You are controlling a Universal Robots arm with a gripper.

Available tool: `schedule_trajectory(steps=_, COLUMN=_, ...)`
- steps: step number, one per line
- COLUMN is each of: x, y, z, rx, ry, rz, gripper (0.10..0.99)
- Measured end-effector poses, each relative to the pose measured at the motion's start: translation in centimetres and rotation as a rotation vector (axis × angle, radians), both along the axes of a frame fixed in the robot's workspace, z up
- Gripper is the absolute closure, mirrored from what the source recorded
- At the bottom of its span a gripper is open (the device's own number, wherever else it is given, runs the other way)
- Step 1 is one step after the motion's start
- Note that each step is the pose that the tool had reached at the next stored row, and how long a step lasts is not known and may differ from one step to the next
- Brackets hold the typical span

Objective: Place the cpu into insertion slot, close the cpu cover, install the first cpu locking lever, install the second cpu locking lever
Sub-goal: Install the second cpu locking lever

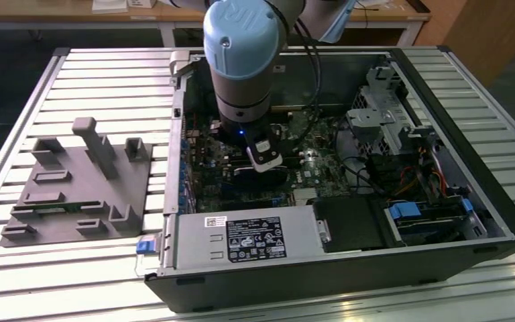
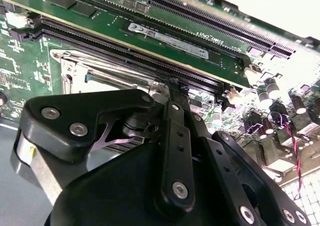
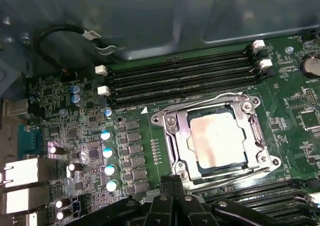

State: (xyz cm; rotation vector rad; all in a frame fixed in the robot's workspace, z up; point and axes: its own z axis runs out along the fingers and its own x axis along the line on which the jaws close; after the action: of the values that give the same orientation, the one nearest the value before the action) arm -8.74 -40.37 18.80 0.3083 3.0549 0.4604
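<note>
— One question: where did the cpu (image 3: pixel 216 137) sit?
— It lay flat in the insertion slot (image 3: pixel 218 172), with the cpu cover (image 3: pixel 182 136) down around it, beside the memory slots (image 3: pixel 182 81).
— And your end effector (image 3: pixel 172 193)?
— It hung just beside the socket's edge; its fingers stood close together, holding nothing I could make out.

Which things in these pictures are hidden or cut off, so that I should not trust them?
- The end effector: in the first wrist view the picture's edge cuts it off; open or shut is unclear.
- The socket: in the second wrist view the end effector's black body covers most of it.
- The socket in the exterior view: the arm stands in front of it.
- The cpu lies in the socket under the cover; whether the levers are locked is unclear.
</note>
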Motion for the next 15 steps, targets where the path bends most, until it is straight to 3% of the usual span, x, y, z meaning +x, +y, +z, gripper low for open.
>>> schedule_trajectory(steps=3, x=0.01, y=0.02, z=0.53, rx=0.001, ry=-0.0004, rz=0.000, gripper=0.980)
schedule_trajectory(steps=11, x=0.02, y=0.00, z=3.21, rx=-0.004, ry=-0.0001, rz=0.000, gripper=0.980)
schedule_trajectory(steps=12, x=0.07, y=0.01, z=3.48, rx=-0.017, ry=-0.0002, rz=-0.004, gripper=0.980)
schedule_trajectory(steps=14, x=0.37, y=0.01, z=3.76, rx=-0.066, ry=0.0000, rz=-0.015, gripper=0.980)
schedule_trajectory(steps=15, x=0.77, y=0.02, z=3.75, rx=-0.074, ry=-0.0001, rz=-0.018, gripper=0.980)
